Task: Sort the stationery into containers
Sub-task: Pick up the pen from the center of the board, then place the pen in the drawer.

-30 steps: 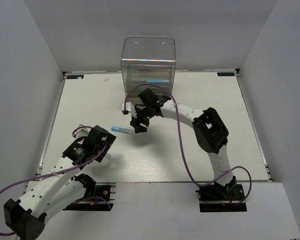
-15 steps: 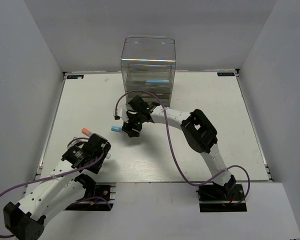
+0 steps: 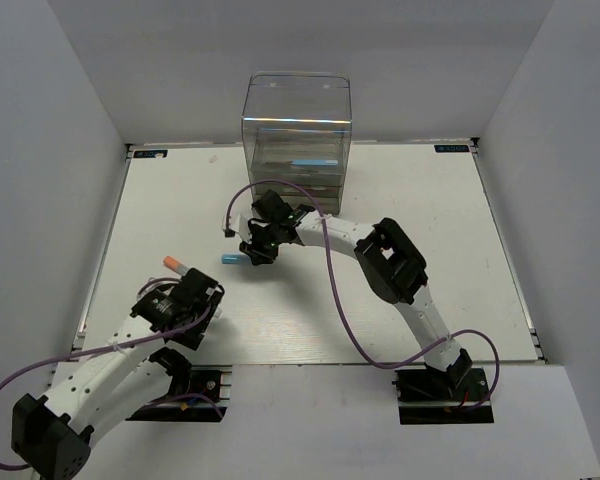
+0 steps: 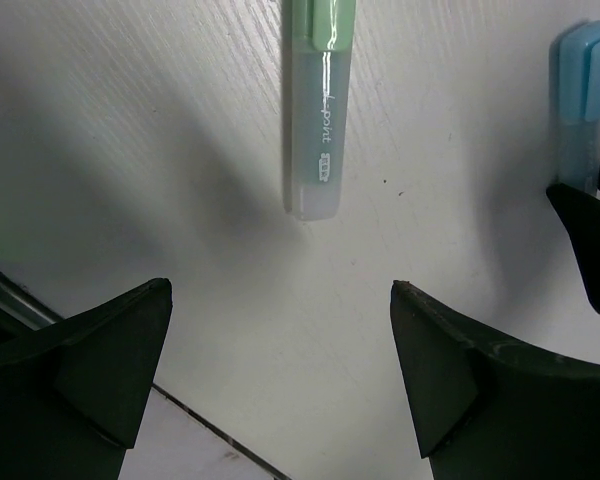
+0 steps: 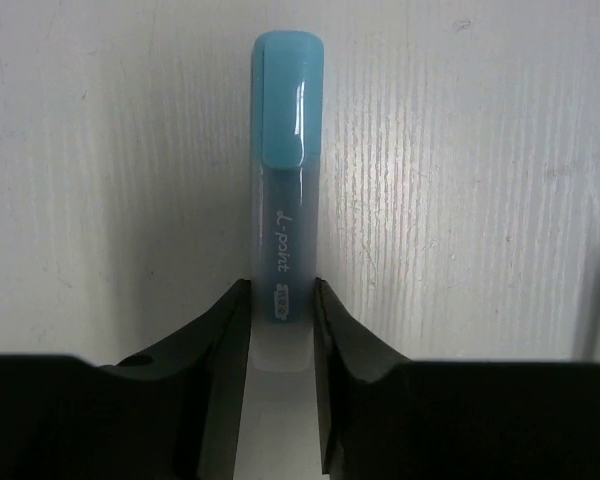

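I saw light blue marker [image 5: 285, 250] lying on white grained desk [image 3: 430, 260], centre-left, in front of clear drawer box [image 3: 296, 130]. Long axis ran left-right, glossy cap toward left. Frosted barrel sat in right gripper [image 5: 280, 330], jaws pinching it. Left gripper [image 4: 280, 330] had jaws spread, pale green marker [image 4: 318, 120] just ahead. Orange-tipped pen [image 3: 172, 264] lay near.
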